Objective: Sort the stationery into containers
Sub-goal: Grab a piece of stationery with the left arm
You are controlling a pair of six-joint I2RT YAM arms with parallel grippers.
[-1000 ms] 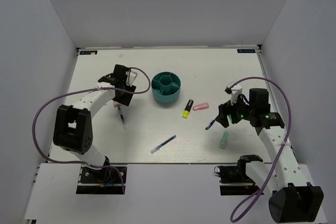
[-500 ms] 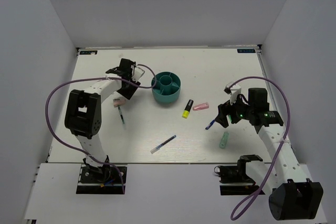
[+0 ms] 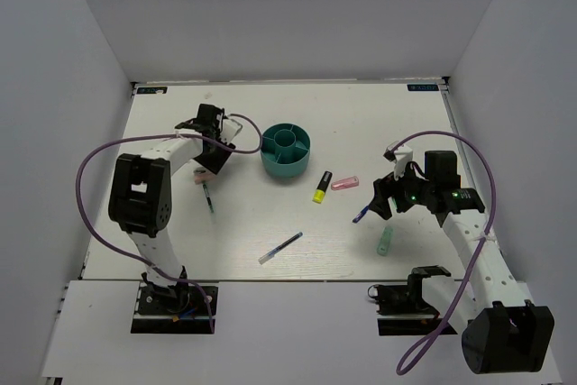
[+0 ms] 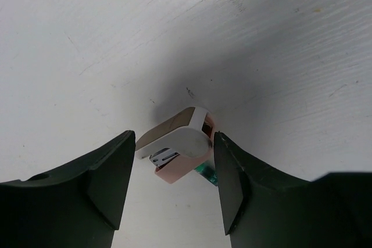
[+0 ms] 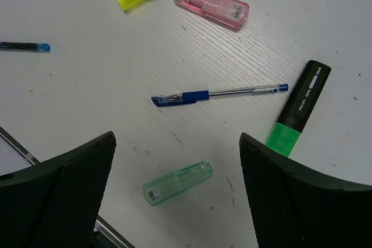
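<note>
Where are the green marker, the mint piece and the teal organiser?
green marker (image 5: pixel 297 105): right wrist view, on its black barrel.
mint piece (image 5: pixel 177 183): right wrist view, on the middle of its body.
organiser (image 3: pixel 287 171): top view, on its near outer wall.

- A white bench with a faint wood-grain top spreads from wall to wall; up close it shows fine dark scuffs and specks.
- A plain pale grey back wall rises from the bench's far edge.
- A pale grey left wall and a matching right wall close in the sides.
- Two small blue labels sit at the far corners.
- A smooth white strip runs along the near edge.
- The light is soft and even, casting only faint, blurred shadows.
</note>
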